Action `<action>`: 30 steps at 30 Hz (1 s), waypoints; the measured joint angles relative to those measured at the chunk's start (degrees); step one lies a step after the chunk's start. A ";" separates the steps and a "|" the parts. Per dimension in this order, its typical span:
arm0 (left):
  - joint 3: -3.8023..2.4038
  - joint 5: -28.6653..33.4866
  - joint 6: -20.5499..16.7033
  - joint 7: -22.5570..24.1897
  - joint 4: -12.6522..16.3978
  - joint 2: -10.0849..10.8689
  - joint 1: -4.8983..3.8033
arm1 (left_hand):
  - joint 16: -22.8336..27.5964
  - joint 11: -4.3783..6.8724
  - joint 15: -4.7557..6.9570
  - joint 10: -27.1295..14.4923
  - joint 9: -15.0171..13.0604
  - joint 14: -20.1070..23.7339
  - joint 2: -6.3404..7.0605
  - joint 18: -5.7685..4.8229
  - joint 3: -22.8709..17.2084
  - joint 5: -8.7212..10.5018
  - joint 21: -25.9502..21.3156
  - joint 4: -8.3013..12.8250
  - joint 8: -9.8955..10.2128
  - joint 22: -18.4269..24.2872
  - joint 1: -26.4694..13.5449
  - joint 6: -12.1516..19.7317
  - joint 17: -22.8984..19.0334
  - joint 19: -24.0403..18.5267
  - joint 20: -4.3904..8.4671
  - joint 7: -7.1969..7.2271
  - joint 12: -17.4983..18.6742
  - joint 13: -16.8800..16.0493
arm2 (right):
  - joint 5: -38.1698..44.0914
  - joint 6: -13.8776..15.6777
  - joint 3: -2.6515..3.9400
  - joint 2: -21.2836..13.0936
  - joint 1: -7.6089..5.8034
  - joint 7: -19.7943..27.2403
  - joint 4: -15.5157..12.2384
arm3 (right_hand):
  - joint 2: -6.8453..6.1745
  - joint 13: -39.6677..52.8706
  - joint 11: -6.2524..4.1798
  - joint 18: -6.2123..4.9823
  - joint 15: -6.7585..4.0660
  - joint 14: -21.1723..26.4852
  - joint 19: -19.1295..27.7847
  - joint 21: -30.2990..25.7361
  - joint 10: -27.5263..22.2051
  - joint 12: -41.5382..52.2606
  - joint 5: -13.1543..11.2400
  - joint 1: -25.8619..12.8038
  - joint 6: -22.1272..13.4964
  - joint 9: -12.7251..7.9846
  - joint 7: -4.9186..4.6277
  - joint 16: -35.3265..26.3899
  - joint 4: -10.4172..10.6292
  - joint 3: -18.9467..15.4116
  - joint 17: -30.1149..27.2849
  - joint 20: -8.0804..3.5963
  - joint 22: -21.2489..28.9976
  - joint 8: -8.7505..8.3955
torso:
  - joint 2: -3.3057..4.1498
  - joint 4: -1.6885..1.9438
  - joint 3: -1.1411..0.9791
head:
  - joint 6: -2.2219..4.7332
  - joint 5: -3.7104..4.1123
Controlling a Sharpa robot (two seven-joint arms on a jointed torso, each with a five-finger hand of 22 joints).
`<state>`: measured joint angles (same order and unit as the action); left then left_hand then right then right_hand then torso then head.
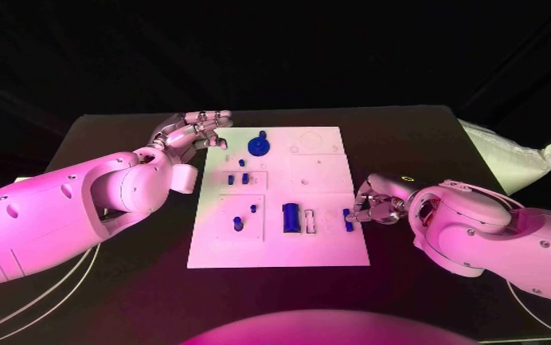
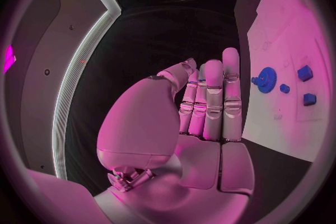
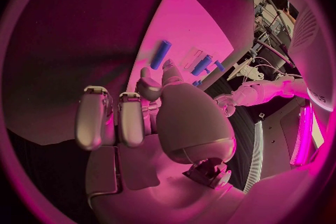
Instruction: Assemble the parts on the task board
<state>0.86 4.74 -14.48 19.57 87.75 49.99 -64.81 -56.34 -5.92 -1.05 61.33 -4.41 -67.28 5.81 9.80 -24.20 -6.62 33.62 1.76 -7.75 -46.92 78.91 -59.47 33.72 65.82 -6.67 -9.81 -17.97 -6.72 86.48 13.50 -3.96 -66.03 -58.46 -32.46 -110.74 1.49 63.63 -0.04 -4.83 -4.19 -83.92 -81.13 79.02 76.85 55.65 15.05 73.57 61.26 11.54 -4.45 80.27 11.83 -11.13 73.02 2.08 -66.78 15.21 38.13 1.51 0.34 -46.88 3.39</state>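
Right robot hand [image 1: 377,201] sits at the right edge of the task board [image 1: 327,257], near side, fingertips right beside a small blue peg [image 1: 348,219] lying close to that edge. From the head view you cannot tell whether the peg is pinched or only touched; the right wrist view shows fingers curled in with a blue piece just past them, contact hidden. Log the grip as unconfirmed.

Left robot hand [image 1: 189,131] hovers off the far left corner of the board, above the tabletop [image 1: 127,134]. Left wrist view shows its fingers straight and together, palm bare: it holds nothing.

Parts on the board: blue gear [image 1: 259,146] at the far middle, two small blue blocks [image 1: 238,178] in the left centre panel, two small pieces [image 1: 244,221] in the near left panel, a larger blue cylinder [image 1: 291,217] near centre with a pale slot [image 1: 309,221] just right of it.

Judgement: the step in hand is the pickup of the right-edge peg. Most parts look unseated, so the task reads as early.

Next move calls for a firm pinch on the peg, a clean lift clear of the board, then you bring it over its place. Which opening takes it, and which way round it goes in, I cannot tell. Watch for the peg rolling off the board edge if the fingers close unevenly.
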 measured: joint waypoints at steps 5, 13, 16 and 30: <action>0.00 0.00 0.00 0.00 0.00 0.04 0.01 | 0.00 0.00 0.00 0.00 0.00 0.00 0.00 0.00 0.00 0.00 0.00 0.00 0.00 0.00 0.00 0.00 0.00 0.00 0.00 0.00 0.00 0.00 | 0.64 -0.71 -0.01 0.73 0.34 -0.32 0.08 | -0.36 0.21 0.00 -0.01 0.00 0.00 0.00 0.00 0.00 0.09 2.25 -0.36 0.46 0.19 0.06 0.00 0.98 -0.95 0.06 0.00 -0.09 -0.16 | -0.01 -0.03 0.03 | -0.19 -0.16; 0.00 0.00 0.03 0.00 -0.01 0.07 0.02 | 0.00 0.00 0.00 0.00 0.00 0.00 0.00 0.00 0.00 0.00 0.00 0.00 0.00 0.00 0.00 0.00 0.00 0.00 0.00 0.00 0.00 0.01 | 2.42 -2.13 -0.01 1.94 0.67 -0.52 0.71 | -0.53 1.03 -0.31 0.00 0.00 0.00 0.00 0.00 0.31 1.08 2.82 0.58 0.66 0.46 0.26 0.00 0.65 -0.93 0.40 0.00 -0.50 -0.16 | -0.01 -0.05 -0.02 | -0.54 -0.49; 0.00 0.00 0.04 0.00 -0.01 0.09 0.03 | 0.00 0.00 0.00 0.00 0.00 0.00 0.00 0.00 0.00 0.00 0.00 0.00 0.00 0.00 0.00 0.00 0.00 0.00 0.00 0.00 0.00 0.01 | 3.55 -2.66 0.04 2.44 0.75 -0.57 0.98 | -0.26 1.03 -0.31 0.00 0.00 0.00 0.00 0.00 0.31 1.08 2.53 1.91 0.68 0.68 0.27 0.00 0.02 -0.55 0.40 0.00 -0.50 -0.14 | 0.01 -0.04 -0.02 | -0.53 -0.59; 0.00 0.00 0.15 -0.04 0.00 0.19 0.07 | 0.00 0.00 0.00 0.00 0.00 0.00 0.00 0.00 0.10 0.00 0.01 0.10 0.01 0.01 0.00 0.00 -0.06 0.00 0.00 0.00 0.00 0.02 | 11.78 -5.26 0.59 6.00 1.25 -0.58 2.83 | 1.70 1.39 -0.23 -0.01 0.01 -0.01 -0.22 0.00 0.25 1.09 -7.77 8.78 1.36 1.15 0.30 0.00 -4.80 4.22 0.55 -0.23 -0.74 -1.06 | -0.03 0.01 0.00 | -0.77 -0.73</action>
<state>0.86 4.74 -14.33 19.53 87.75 50.18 -64.74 -56.34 -5.92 -1.05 61.33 -4.41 -67.28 5.81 9.80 -24.10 -6.62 33.62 1.86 -7.75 -46.91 78.91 -59.47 33.66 65.82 -6.67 -9.81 -17.97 -6.70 98.26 8.24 -3.37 -60.02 -57.21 -33.04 -107.91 3.19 65.02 -0.27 -4.84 -4.18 -83.92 -81.36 79.02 77.10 56.74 7.28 82.35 62.62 12.69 -4.15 80.27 7.03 -6.92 73.57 1.85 -67.52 14.14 38.10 1.52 0.34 -47.66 2.67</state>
